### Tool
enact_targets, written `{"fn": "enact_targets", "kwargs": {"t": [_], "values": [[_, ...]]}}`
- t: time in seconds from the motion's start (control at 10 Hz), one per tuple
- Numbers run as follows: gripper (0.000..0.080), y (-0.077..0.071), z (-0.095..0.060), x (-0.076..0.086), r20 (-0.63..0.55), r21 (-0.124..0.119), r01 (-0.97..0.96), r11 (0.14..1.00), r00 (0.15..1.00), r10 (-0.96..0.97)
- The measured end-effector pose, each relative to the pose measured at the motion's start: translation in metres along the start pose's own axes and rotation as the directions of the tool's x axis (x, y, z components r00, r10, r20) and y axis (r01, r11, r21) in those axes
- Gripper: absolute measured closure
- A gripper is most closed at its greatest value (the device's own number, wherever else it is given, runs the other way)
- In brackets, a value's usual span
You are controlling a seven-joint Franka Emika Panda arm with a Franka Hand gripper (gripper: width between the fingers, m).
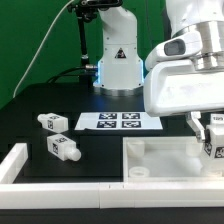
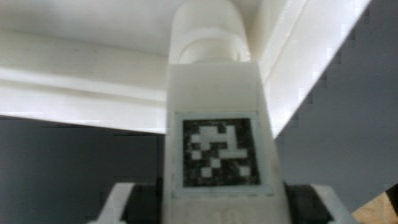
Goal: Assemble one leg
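My gripper (image 1: 211,135) is shut on a white leg (image 1: 214,150) with a black-and-white tag, at the exterior view's right edge, over the right end of the large white panel (image 1: 160,160). In the wrist view the leg (image 2: 217,110) fills the middle between my two fingers (image 2: 135,205), tag facing the camera, and its far end points at the white panel (image 2: 71,90). I cannot tell whether the leg touches the panel. Two more legs lie loose on the black table at the exterior view's left, one (image 1: 52,121) farther back and one (image 1: 62,148) nearer.
The marker board (image 1: 118,122) lies flat in the middle of the table, behind the panel. A white L-shaped rail (image 1: 18,165) runs along the table's front and left edge. The arm's base (image 1: 118,60) stands at the back.
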State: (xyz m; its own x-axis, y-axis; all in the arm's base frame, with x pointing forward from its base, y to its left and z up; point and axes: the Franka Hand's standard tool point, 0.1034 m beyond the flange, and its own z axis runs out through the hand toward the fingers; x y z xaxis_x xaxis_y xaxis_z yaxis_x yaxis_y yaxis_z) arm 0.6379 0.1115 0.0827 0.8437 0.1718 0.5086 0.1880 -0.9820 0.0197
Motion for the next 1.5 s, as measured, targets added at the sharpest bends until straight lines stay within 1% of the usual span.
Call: {"fn": "enact_targets", "kwargs": {"t": [0.2,0.3,0.6,0.7,0.8,0.9,1.0,1.1,1.2,1.3,1.4,1.5], "values": [[0.0512,0.008,0.003,-0.001,-0.055,-0.036,-0.004,0.999,0.998,0.002],[0.0512,0.01,0.003,0.0,-0.083,-0.048,-0.009,0.999,0.997,0.005],[0.0512,0.01,0.004,-0.001,-0.079,-0.046,-0.009,0.999,0.997,0.006],[0.0328,0.01,0.004,-0.001,-0.078,-0.046,-0.009,0.999,0.997,0.006],[0.0212,0.01,0.004,-0.001,-0.078,-0.046,-0.009,0.999,0.997,0.006],[0.0212,0.009,0.004,-0.002,-0.073,-0.044,-0.01,0.999,0.997,0.007],[0.0163,0.01,0.005,-0.004,-0.034,-0.026,-0.019,0.999,0.999,0.018],[0.0154,0.024,-0.001,-0.004,0.003,-0.015,-0.064,0.998,0.998,0.064],[0.0154,0.025,-0.004,-0.003,0.035,0.001,-0.128,0.992,0.991,0.128],[0.0154,0.015,-0.003,-0.007,0.156,0.045,-0.169,0.985,0.975,0.16],[0.0151,0.016,-0.005,-0.002,0.265,0.062,-0.211,0.975,0.946,0.188],[0.0151,0.017,-0.005,0.003,0.336,0.056,-0.242,0.969,0.918,0.209]]}}
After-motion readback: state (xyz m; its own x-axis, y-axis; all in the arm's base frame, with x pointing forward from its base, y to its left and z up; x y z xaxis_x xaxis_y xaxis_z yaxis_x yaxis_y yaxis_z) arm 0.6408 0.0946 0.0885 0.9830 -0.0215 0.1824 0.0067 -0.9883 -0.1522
